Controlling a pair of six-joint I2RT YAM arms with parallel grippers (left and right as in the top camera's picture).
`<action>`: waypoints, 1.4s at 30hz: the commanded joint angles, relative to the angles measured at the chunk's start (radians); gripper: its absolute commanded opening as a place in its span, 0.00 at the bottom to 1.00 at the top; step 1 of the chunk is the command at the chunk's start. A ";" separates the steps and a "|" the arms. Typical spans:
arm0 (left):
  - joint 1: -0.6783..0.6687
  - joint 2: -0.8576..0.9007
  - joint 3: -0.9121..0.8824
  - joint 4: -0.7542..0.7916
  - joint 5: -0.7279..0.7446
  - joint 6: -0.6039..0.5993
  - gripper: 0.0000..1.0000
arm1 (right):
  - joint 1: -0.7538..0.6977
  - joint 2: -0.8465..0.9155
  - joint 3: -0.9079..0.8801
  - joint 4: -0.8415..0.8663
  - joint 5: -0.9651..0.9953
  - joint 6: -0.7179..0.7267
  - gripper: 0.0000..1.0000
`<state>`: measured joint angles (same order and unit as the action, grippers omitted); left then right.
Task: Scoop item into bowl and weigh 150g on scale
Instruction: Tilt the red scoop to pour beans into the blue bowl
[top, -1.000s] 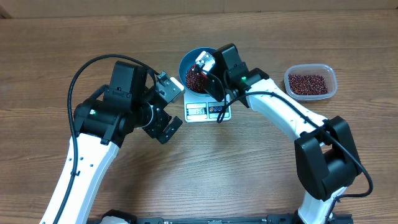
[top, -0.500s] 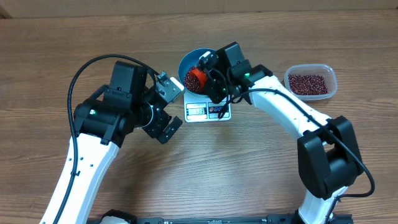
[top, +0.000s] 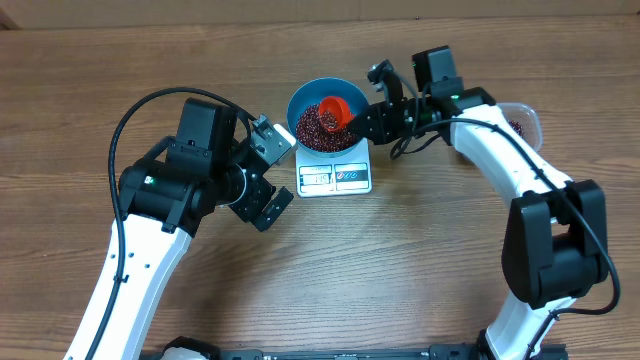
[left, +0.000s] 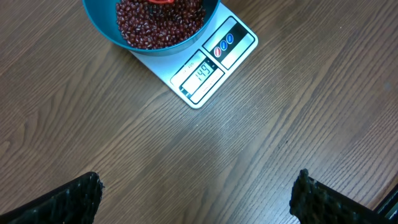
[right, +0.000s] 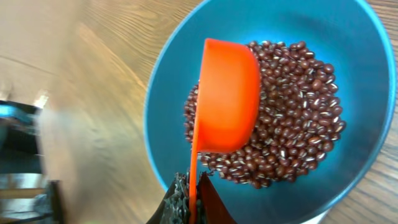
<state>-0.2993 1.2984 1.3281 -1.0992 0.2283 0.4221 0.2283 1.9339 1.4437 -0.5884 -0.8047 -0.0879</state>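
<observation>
At the middle of the wooden bench (top: 420, 260), a small white digital scale (top: 335, 178) carries the blue bowl (top: 300, 100). The bowl sits on the far part of the platform, leaving the display strip bare on the near edge. In the left wrist view the display appears to read 149. Dark red-brown beans (top: 316, 128) lie in a loose heap across the bottom of the bowl, with blue wall showing all round them.

Reaching in from the bowl's right side, the right tool (top: 372, 122) is pressed together on the thin handle of an orange scoop (top: 333, 110). The scoop's cup sits inside the rim, over the right part of the bean heap. From the right wrist view the cup covers part of the heap and the beans spread out beyond and to the right of it. Whether the cup touches the beans, or holds any, cannot be told.

Left of the scale, the left tool (top: 285, 170) is spread wide and grips nothing. Its fingers point toward the scale but stand apart from it, with only bare bench between them. A clear plastic tub (top: 530, 115) sits at the far right, mostly hidden behind the right arm.
</observation>
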 joint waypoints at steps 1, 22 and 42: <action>0.004 0.004 -0.002 0.000 0.008 0.012 1.00 | -0.035 -0.011 0.038 0.001 -0.161 0.014 0.04; 0.004 0.004 -0.002 0.000 0.008 0.012 0.99 | -0.068 -0.159 0.038 -0.131 -0.019 0.009 0.04; 0.004 0.004 -0.002 0.000 0.008 0.012 1.00 | 0.124 -0.245 0.045 -0.037 0.515 -0.051 0.04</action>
<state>-0.2993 1.2984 1.3281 -1.0988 0.2283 0.4221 0.3458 1.7279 1.4532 -0.6350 -0.3702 -0.1310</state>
